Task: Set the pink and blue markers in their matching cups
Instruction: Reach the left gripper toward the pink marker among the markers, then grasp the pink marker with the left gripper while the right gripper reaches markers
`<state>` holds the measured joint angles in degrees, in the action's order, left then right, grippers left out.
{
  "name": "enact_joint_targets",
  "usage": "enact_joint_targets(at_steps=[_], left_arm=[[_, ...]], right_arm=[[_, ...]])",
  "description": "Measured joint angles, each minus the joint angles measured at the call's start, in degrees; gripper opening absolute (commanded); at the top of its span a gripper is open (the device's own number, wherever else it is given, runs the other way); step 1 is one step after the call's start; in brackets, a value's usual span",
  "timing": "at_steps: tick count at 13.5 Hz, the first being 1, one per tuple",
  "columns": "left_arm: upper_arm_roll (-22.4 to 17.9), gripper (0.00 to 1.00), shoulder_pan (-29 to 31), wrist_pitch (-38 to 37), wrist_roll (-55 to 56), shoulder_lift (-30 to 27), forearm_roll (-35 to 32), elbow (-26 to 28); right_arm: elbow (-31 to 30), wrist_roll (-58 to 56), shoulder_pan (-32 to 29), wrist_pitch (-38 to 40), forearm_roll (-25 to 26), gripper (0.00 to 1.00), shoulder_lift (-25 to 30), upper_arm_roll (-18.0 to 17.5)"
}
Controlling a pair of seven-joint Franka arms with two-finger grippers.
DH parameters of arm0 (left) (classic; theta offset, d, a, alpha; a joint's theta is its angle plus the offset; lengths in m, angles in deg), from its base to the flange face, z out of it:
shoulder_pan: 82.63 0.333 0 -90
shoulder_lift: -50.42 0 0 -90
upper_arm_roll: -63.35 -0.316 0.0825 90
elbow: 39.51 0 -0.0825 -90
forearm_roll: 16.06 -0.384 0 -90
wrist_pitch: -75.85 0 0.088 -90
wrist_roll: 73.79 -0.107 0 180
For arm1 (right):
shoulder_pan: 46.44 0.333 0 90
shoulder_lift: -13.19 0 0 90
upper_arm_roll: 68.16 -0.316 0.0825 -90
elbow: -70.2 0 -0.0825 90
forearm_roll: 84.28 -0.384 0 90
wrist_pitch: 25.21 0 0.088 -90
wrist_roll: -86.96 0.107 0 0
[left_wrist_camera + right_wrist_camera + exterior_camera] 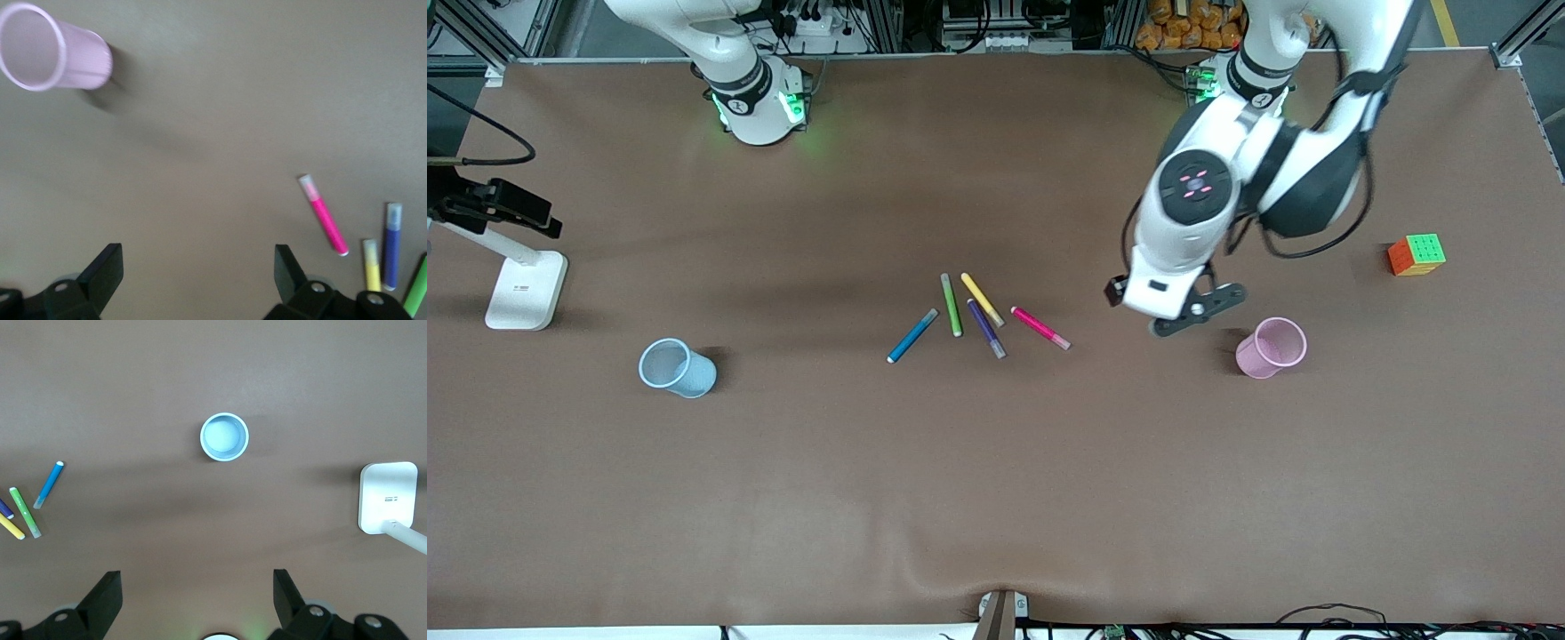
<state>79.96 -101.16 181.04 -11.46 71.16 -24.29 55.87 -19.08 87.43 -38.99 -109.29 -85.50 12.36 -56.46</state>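
Brown counter (996, 498) holds the pink marker (1040, 327) beside purple (986, 328), between the spread left claw (1197, 311) near the pink cup (1271, 348) and the blue marker (912, 335); the right claw (197, 600), spread, waits by the white stand; crowding risks nudging purple.

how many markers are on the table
5, all lying mid-table between the cups: blue marker, green marker, yellow marker, purple marker, pink marker. None looks hidden.
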Motion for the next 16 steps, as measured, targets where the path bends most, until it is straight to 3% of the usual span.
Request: enact_joint_targets(at_steps=[5, 12, 16], left_arm=[[0.00, 1.00, -2.28, 6.73, 10.81, 7.67, -0.09, -2.20], [0.01, 1.00, -4.26, 20.24, 23.33, 15.01, -0.08, -2.62], [0.03, 1.00, -5.44, 23.58, 27.32, 19.77, -0.08, -5.12]], right_arm=[[0.04, 0.09, -0.19, -0.62, 0.10, 1.00, -3.14, 0.02], [0.29, 3.23, 0.66, -1.55, -1.24, 1.00, -3.32, -0.77], [0.29, 5.90, 2.17, -3.59, -4.48, 1.00, -4.22, -0.89]])
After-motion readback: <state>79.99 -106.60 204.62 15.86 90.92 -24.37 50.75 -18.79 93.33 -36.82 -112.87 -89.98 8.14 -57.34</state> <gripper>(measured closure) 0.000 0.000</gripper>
